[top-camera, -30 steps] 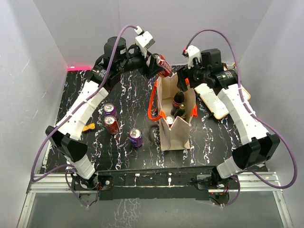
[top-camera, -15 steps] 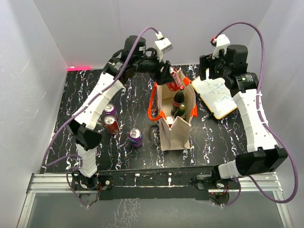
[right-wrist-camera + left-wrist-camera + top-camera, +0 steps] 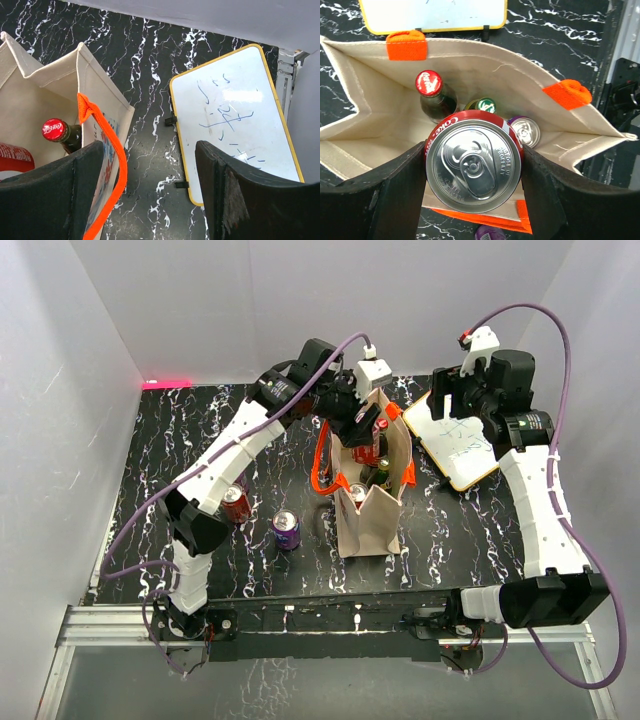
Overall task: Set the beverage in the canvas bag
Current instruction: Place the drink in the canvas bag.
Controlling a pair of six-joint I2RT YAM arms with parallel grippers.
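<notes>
The beverage, a red cola can [image 3: 474, 162], is gripped on both sides by my left gripper [image 3: 474, 170] and hangs top-up over the open mouth of the canvas bag [image 3: 470, 65]. From above, the can [image 3: 366, 426] sits over the far end of the beige bag [image 3: 365, 530], which stands upright with orange handles. Inside are a red-capped cola bottle [image 3: 429, 83], a green-capped bottle [image 3: 483, 105] and a purple can [image 3: 526, 131]. My right gripper [image 3: 447, 400] hovers open and holds nothing, to the right of the bag [image 3: 50, 95].
A yellow-framed whiteboard [image 3: 455, 445] lies flat to the right of the bag, under the right gripper. A red can [image 3: 234, 502] and a purple can [image 3: 286, 528] stand on the black marbled table left of the bag. White walls close in the back and sides.
My left arm has swung right, carrying the red can from behind the bag's far left corner to above its opening. My right arm has drawn back from the bag toward the whiteboard.
</notes>
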